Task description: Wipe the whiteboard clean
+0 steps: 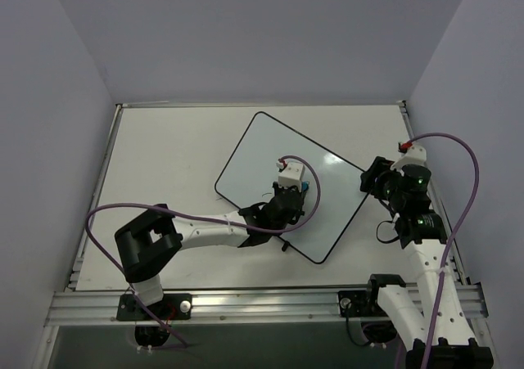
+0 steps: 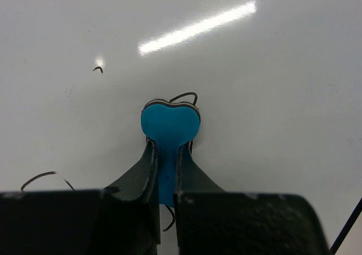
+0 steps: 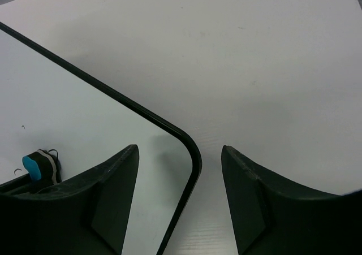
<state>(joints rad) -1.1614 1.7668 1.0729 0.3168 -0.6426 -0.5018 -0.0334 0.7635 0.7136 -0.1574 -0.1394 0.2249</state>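
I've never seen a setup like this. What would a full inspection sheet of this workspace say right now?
Surface: white table.
Job's things: whiteboard lies angled on it, a few thin ink strokes showing; blue eraser pressed against it.
Clutter: nothing seen.
Grippers: left gripper shut on the blue eraser; right gripper open at the board's corner.
Cables: a purple cable loops from each arm.
Surroundings: pale walls, metal rail at near edge.

The top camera looks steeply down from the near edge over the whole table (image 1: pixel 164 140). Both wrist cameras sit close, sharing the whiteboard (image 3: pixel 68 108) and blue eraser (image 2: pixel 169 125).
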